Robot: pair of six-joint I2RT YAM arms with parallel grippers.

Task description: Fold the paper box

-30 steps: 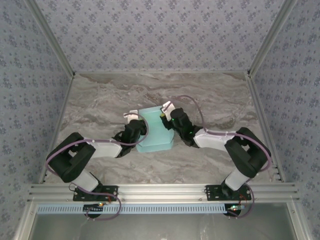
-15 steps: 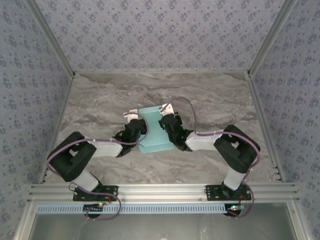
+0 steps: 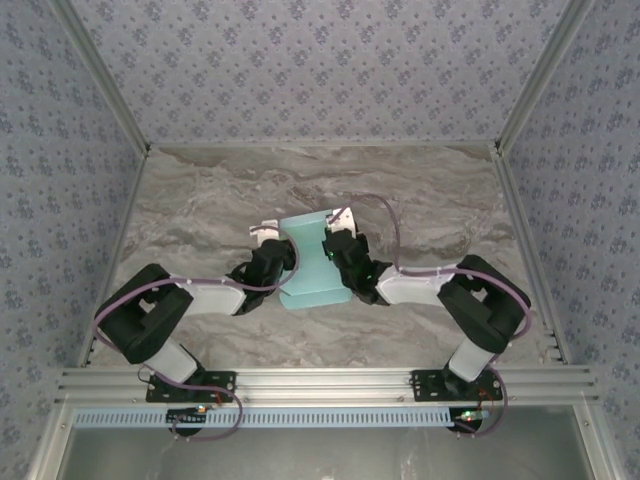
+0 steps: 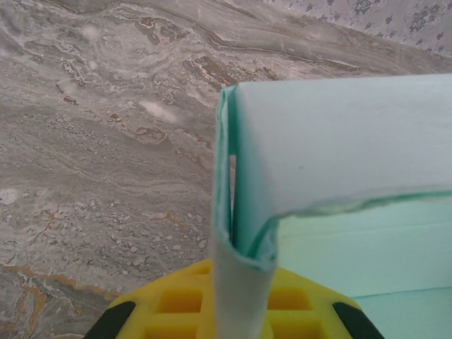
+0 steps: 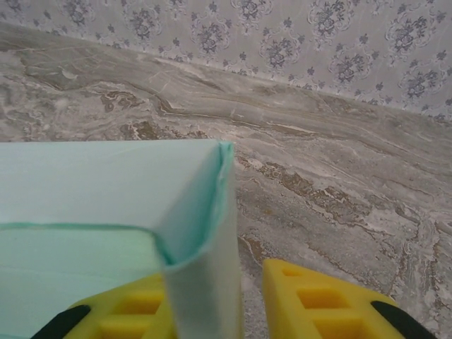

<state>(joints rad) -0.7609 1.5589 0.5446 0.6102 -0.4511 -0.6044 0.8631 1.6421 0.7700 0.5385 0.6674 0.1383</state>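
The grey marble-look table (image 3: 200,190) is the biggest thing here, with flowery blue walls (image 3: 320,70) around it. Two black and white arms reach in from the near edge, the left arm (image 3: 205,298) and the right arm (image 3: 425,285). They meet in the middle of the table.

Between them sits the pale aqua-blue paper box (image 3: 312,268), made of thin card. It is partly folded, with its side walls standing up, and it seems to rest on the table. Its long side runs away from the arm bases toward the far wall, so each end effector meets one long side wall.

The left end effector (image 3: 272,240) has the box just to its right. It is clamped tight on the box's left wall. In the left wrist view the doubled card strip goes down between the yellow left fingers (image 4: 304,296).

The right end effector (image 3: 336,232) has the box just to its left. The yellow right fingers (image 5: 318,296) stand apart. The box's right wall goes between them and lies against the left one, with a bare gap beside the other. So it is not pinching the card.

Both arms are right at the box, and neither is nearer. I think the next move hangs on that right wall: the right end effector must squeeze it or push it leftward while the left one holds the box steady. Thin card may crumple if squeezed crooked.
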